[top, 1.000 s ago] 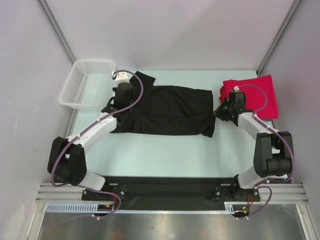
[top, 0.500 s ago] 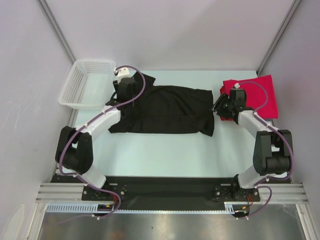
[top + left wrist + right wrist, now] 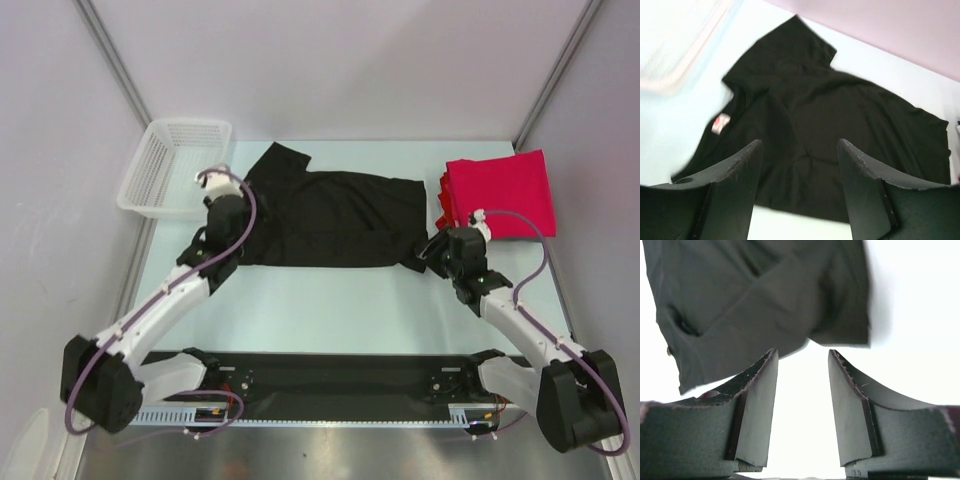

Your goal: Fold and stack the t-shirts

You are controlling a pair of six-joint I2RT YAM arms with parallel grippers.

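Standing at the near edge, I see the black t-shirt lying spread on the pale table between the two arms, rumpled and not squared up. The left claw hangs with its fingers spread and nothing between them. The shirt's collar end lies just ahead of it and below, with a small neck label off to the left of its fingertips and one sleeve poking out farther beyond. The right claw is spread too and grips nothing. The shirt's lower corner sits just past its fingertips, curled over on itself, with bare table directly between the fingers. The stack of red t-shirts lies beyond that claw and to its right, apart from the black one. The white mesh basket stands out past the left claw, to its left.

Trouble looks likeliest at the right corner, I'd say. The cloth is doubled there, so fingers closing low might catch only the top layer and peel the fold open, or close short and catch nothing. On the left, a pinch in the bunched collar rather than the edge could lift the shirt crooked. An uneven pull from the two sides might drag it toward the red stack.
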